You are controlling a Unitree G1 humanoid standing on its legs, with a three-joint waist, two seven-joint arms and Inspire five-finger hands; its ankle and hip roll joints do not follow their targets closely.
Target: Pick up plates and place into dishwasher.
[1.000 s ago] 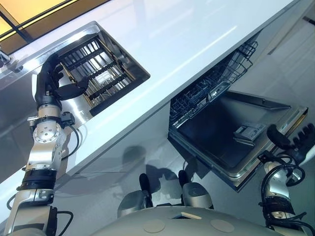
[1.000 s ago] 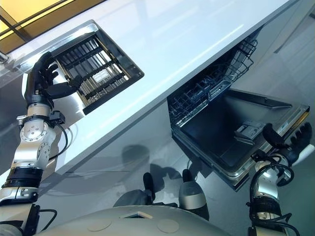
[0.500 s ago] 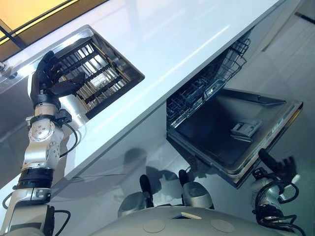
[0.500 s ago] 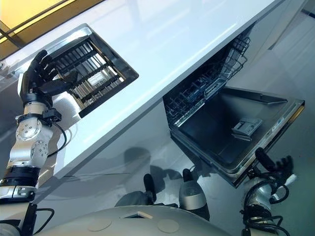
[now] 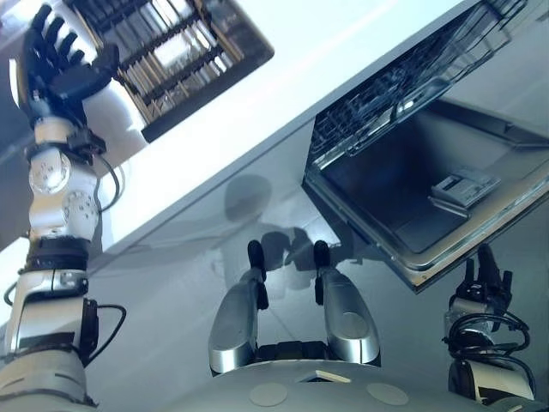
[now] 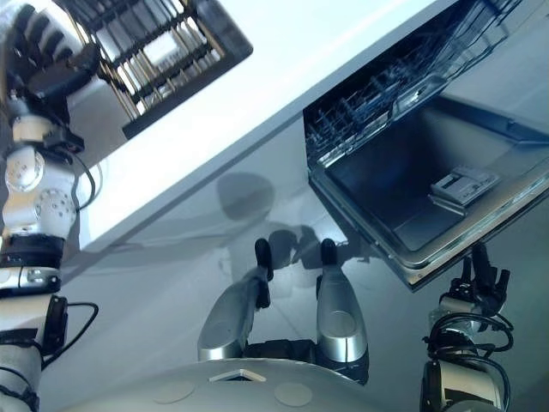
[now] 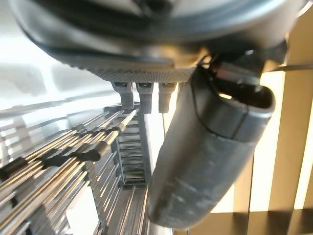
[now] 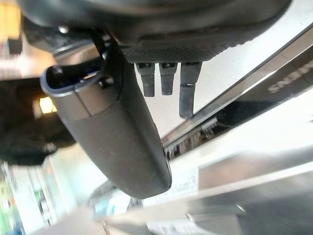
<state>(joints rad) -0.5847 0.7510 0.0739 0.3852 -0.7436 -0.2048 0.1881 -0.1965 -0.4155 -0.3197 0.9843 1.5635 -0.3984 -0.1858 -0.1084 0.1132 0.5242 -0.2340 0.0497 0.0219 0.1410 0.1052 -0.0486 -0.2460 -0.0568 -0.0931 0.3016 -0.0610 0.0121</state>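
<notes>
Left hand [image 5: 58,69]: upper left of the head views, raised over the near end of the sink; fingers straight and spread, thumb out to the side, nothing held.
Left wrist check: thumb [image 7: 205,161] stands apart from the fingertips [image 7: 142,98]; the metal bars lie past them, no contact seen.
Sink rack [image 5: 176,43]: top of frame, set in the sink [image 5: 120,116]; dark cross bars over bright metal rods.
Counter [image 5: 283,77]: white slab running diagonally from lower left to upper right.
Dishwasher [image 5: 403,189]: right half of frame, under the counter; door dropped fully open, inner face up.
Dishwasher basket [image 5: 386,86]: dark wire, inside the cavity above the door, under the counter edge.
Dispenser [image 5: 463,189]: small grey block on the door's inner face, right side.
Right hand [image 5: 485,279]: lower right, just below the door's outer edge; fingers straight and pointing up at the edge, nothing held; contact cannot be told.
Right wrist check: fingers extended, thumb apart from them, empty gap between.
Lettering [image 8: 288,81]: pale characters on a dark strip in the right wrist view, upside down as shown; not transcribed.
Floor [image 5: 171,257]: glossy grey, lower centre, below the counter.
</notes>
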